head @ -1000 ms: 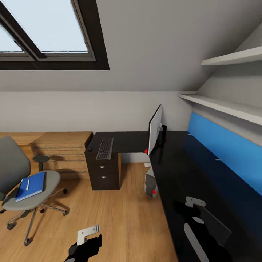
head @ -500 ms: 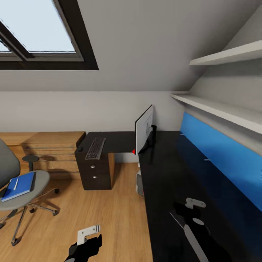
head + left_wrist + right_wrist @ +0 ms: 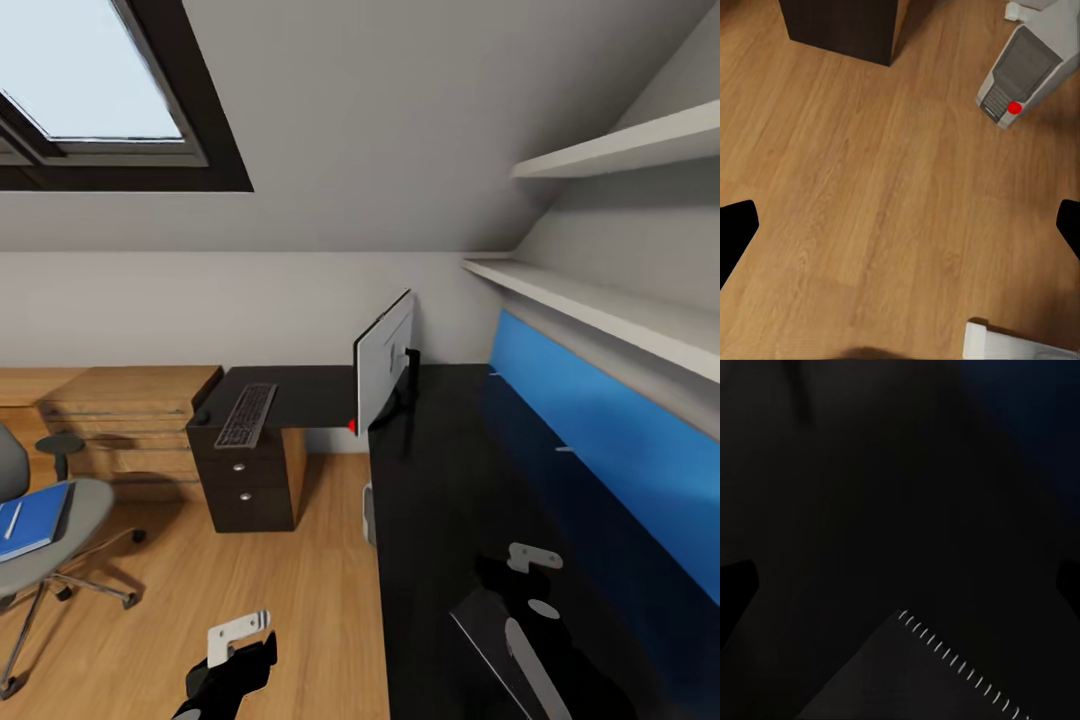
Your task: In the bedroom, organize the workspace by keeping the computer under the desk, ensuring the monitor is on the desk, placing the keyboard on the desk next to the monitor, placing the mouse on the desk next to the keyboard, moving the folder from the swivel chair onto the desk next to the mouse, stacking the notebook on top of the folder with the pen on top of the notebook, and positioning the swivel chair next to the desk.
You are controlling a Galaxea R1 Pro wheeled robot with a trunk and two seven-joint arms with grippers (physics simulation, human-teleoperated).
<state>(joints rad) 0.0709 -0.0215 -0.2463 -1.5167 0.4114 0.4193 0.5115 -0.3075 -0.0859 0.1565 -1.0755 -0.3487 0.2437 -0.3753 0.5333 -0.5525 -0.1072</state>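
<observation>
Desk (image 3: 440, 480), black and L-shaped, runs along the blue-panelled wall and turns toward the two-drawer unit; bare wooden floor (image 3: 300, 590) lies open beside its long edge. The monitor (image 3: 383, 370) stands edge-on at the inner corner, the keyboard (image 3: 246, 415) lies over the drawer end with the mouse (image 3: 201, 416) just beside it at that end's outer edge. Under the desk's long edge the computer (image 3: 1024, 71) stands on the floor, seen plainly in the left wrist view with its red light. The swivel chair (image 3: 55, 520) stands well apart from the desk, carrying the folder (image 3: 30, 520) with the pen (image 3: 12, 520) on top. The left gripper (image 3: 235, 645) hangs over open floor, fingers parted and holding nothing. The right gripper (image 3: 530, 590) hovers over the desk, jaws likewise spread, above the notebook (image 3: 922, 675), whose spiral binding shows in the right wrist view, lying near the desk's long edge.
</observation>
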